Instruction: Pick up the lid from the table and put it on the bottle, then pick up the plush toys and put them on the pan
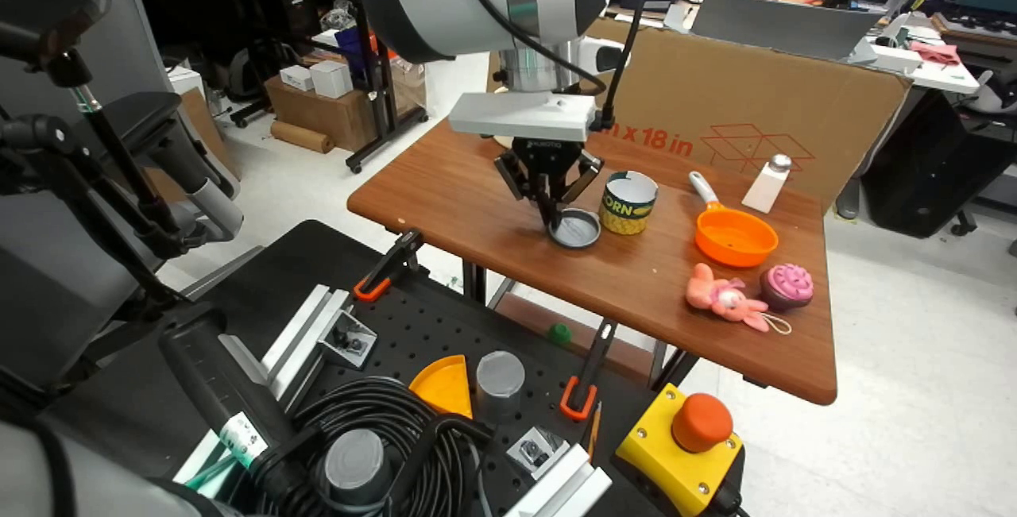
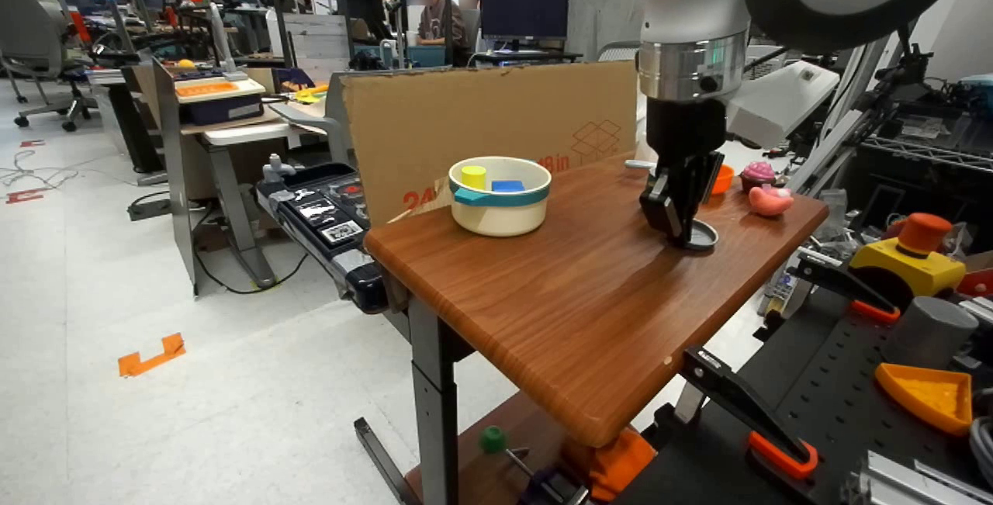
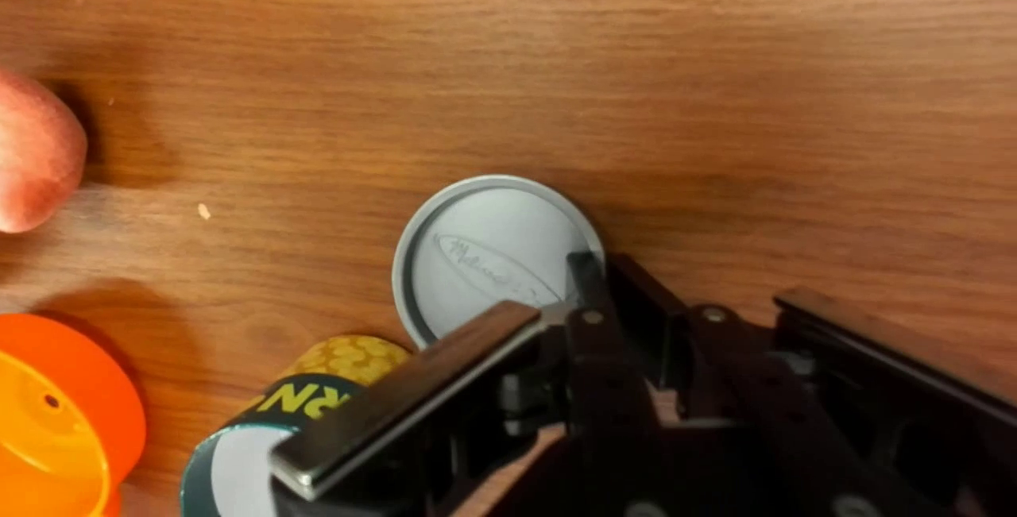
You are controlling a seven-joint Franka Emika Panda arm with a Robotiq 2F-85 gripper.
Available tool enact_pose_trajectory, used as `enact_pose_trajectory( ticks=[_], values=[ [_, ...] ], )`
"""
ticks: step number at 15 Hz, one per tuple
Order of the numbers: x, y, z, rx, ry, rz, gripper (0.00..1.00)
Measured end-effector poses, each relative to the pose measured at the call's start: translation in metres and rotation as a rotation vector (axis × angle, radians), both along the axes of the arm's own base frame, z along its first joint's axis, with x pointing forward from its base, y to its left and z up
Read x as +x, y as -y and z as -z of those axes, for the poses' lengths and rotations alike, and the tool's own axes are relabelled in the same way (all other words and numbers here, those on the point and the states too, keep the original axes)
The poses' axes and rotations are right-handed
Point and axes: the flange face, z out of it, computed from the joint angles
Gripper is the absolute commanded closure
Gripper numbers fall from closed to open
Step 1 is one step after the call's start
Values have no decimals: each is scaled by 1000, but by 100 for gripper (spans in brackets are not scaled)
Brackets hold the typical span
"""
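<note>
The grey lid [image 1: 576, 229] is at the table surface, flat or nearly so; I cannot tell if it touches. My gripper [image 3: 605, 263] is shut on its rim, one finger inside the rim and one outside. Close beside the lid stands an open-topped can with a corn label, hidden by the arm in an exterior view. The orange pan [image 1: 735, 237] sits farther along the table, its white handle pointing to the cardboard. Near it lie the plush toys: a salmon-pink bunny [image 1: 727, 299] and a magenta-topped cupcake [image 1: 786, 287].
A cream pot [image 2: 500, 214] holding yellow and blue blocks stands at the opposite end of the table. A white shaker [image 1: 768, 183] is behind the pan. Cardboard [image 1: 755, 104] walls off the back edge. Clamps [image 1: 395, 259] grip the edge beside the black cart.
</note>
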Motion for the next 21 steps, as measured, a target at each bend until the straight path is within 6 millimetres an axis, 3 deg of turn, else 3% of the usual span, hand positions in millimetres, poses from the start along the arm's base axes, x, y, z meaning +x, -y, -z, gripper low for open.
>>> enact_pose_trajectory(
  ticks=[11, 21],
  values=[
    [-13, -3, -23, 34, 63, -16, 98],
    [0, 3, -57, 78, 158, 44, 98]
  ],
)
